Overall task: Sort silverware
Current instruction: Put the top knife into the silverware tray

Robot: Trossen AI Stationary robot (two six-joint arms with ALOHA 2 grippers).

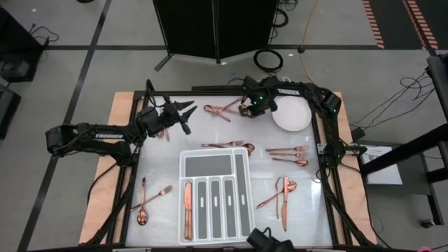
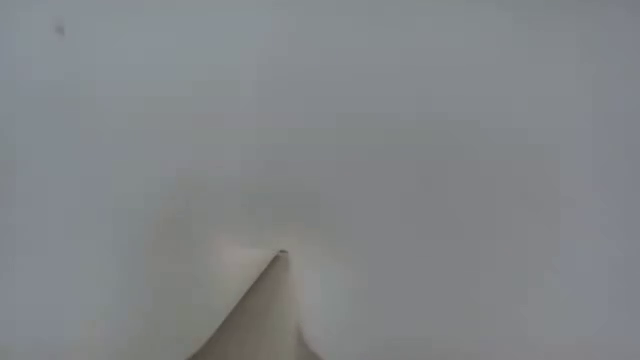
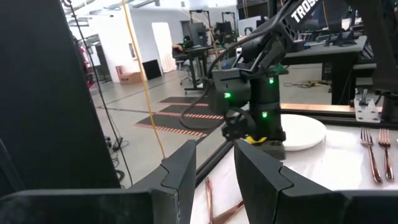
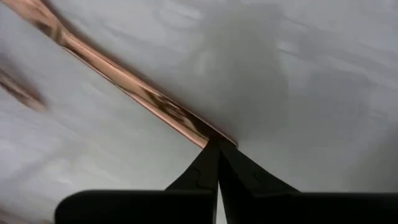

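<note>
Pinching a copper handle [image 4: 155, 106] at its end, the right gripper [image 4: 217, 144] presses clenched fingertips onto the pale marbled tabletop [image 4: 311, 74]. The left gripper [image 3: 214, 180] hovers with fingers parted, empty, facing a workshop with striped floor tape [image 3: 180, 115]. Other silverware [image 1: 283, 192] surrounds the divided tray [image 1: 213, 199].

You had glossy, copper-toned metal silverware [image 1: 285, 151] lying on a smooth white marbled tabletop [image 1: 161, 164], beside a matt white plastic divided tray [image 1: 183, 162] and a smooth round white plate [image 1: 292, 115]; the table's edge [image 1: 120, 105] looked like pale wood.
</note>
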